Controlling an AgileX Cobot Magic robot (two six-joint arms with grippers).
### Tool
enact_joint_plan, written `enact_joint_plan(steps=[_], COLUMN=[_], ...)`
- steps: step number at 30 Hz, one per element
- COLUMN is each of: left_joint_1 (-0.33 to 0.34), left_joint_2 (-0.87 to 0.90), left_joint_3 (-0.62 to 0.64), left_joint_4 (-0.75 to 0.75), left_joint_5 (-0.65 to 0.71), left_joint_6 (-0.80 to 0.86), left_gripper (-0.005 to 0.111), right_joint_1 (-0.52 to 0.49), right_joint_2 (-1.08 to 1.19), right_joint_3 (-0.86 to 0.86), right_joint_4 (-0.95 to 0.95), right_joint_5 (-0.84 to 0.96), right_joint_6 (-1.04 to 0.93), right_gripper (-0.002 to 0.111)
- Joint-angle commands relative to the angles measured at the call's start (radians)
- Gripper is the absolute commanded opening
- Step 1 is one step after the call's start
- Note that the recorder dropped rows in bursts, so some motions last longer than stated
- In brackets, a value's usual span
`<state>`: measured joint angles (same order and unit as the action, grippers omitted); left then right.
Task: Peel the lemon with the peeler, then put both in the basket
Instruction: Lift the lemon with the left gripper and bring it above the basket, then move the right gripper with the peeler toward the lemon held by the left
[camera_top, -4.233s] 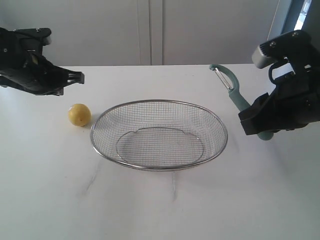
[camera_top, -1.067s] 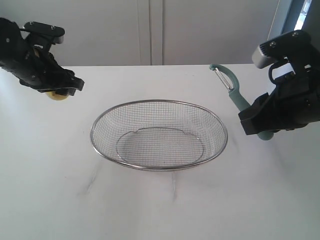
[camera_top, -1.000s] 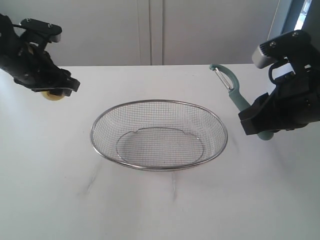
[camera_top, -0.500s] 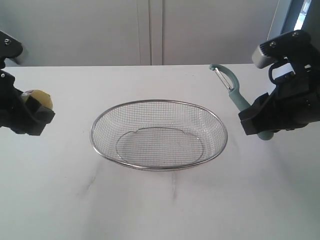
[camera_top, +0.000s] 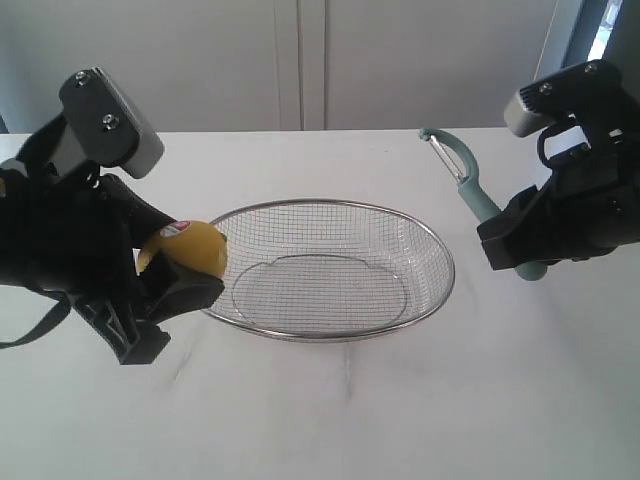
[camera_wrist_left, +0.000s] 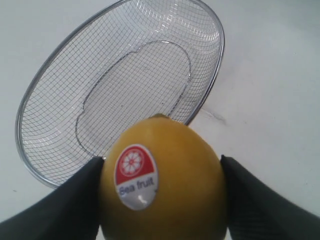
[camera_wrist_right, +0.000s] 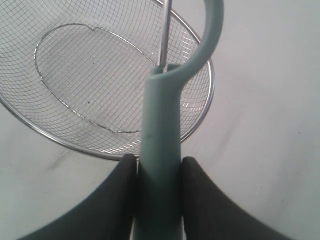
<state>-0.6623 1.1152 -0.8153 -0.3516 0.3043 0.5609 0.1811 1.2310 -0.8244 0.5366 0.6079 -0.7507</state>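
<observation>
My left gripper is shut on the lemon, a yellow fruit with a red-and-white sticker, and holds it in the air just left of the basket. In the left wrist view the lemon fills the gap between the black fingers, with the basket's rim beyond it. On the right, my right gripper is shut on the peeler, whose curved head and blade point up and away. The right wrist view shows the teal handle clamped in that gripper above the basket's mesh.
The wire basket stands in the middle of a white table. A pale wall runs behind the table's far edge. Both arms hang at the basket's two ends.
The left arm has swung from the far left edge toward the basket, carrying the lemon up and nearer the camera. The right arm and peeler have not moved.
</observation>
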Motion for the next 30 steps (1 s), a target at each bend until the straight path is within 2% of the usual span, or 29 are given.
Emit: enact_joint_plan(steps=[1, 14, 20, 27, 30], left_joint_1=[-0.02, -0.02, -0.02, -0.02, -0.02], left_joint_2=[-0.01, -0.01, -0.01, -0.01, -0.01], left_joint_3=[0.005, 0.005, 0.005, 0.005, 0.005], left_joint_4=[-0.022, -0.022, -0.064, -0.067, -0.067], left_joint_5=[0.0, -0.027, -0.027, -0.027, -0.027], left_joint_6=[0.005, 0.005, 0.005, 0.005, 0.005], left_gripper=[0.0, 0.0, 0.0, 0.0, 0.0], right_joint_1=[-0.005, -0.005, -0.003, -0.003, -0.003], right_joint_2=[-0.002, -0.002, -0.002, -0.002, -0.002], right_joint_3=[-0.006, -0.006, -0.006, -0.006, -0.006], right_joint_4=[0.005, 0.007, 0.008, 0.018, 0.018], right_joint_5=[-0.01, -0.012, -0.136, -0.128, -0.128], right_joint_6=[-0.009, -0.008, 0.0, 0.238, 0.243], right_gripper=[0.0, 0.0, 0.0, 0.0, 0.0])
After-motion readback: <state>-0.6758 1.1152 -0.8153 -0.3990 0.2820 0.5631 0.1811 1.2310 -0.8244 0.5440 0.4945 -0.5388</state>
